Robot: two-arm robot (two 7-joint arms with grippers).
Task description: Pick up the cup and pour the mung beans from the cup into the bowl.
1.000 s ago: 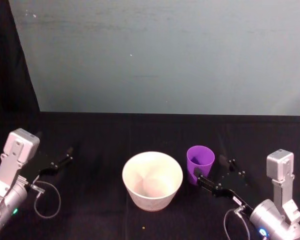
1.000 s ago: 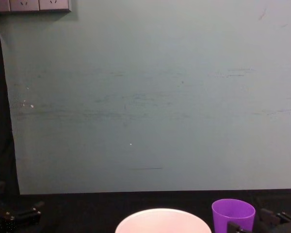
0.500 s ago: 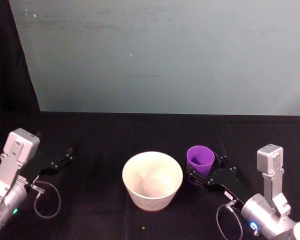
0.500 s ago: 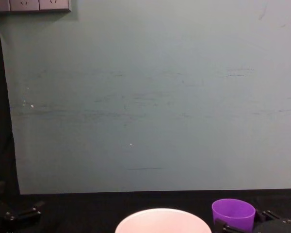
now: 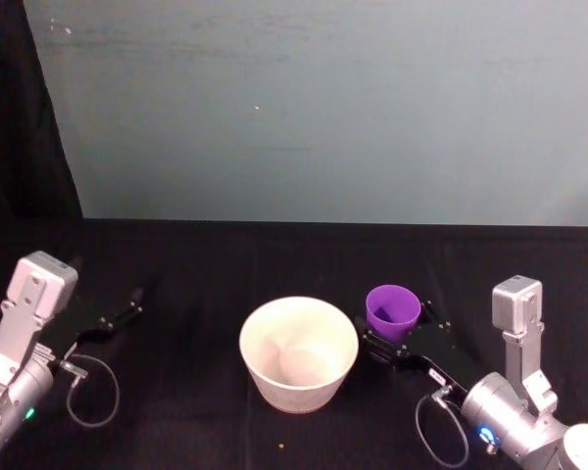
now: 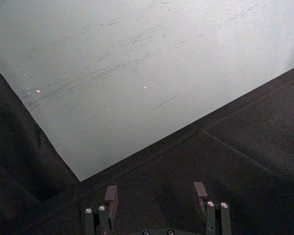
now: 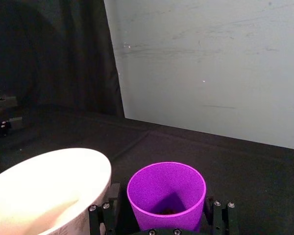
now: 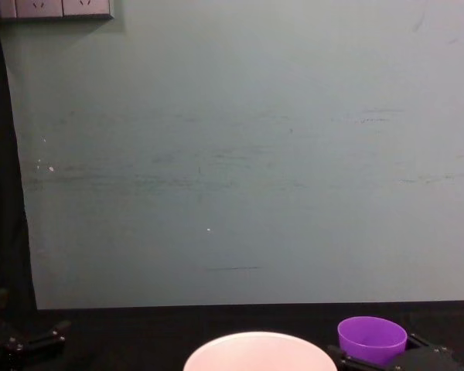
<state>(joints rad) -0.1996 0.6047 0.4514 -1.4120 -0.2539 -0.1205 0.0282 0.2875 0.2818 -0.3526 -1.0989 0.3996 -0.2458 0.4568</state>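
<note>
In your chest view, the bottom edge cuts off the bowl, and the right tool hides the base of the cup. You can't make out what lies deep inside it.

Left of the bowl: a boxy silver-grey wrist housing, a green light on the rounded joint, and a thin grey cable in a loop. The left gripper is matte black with silver screw heads. Right of the bowl: the same silver build, a blue light and a black right gripper.
</note>
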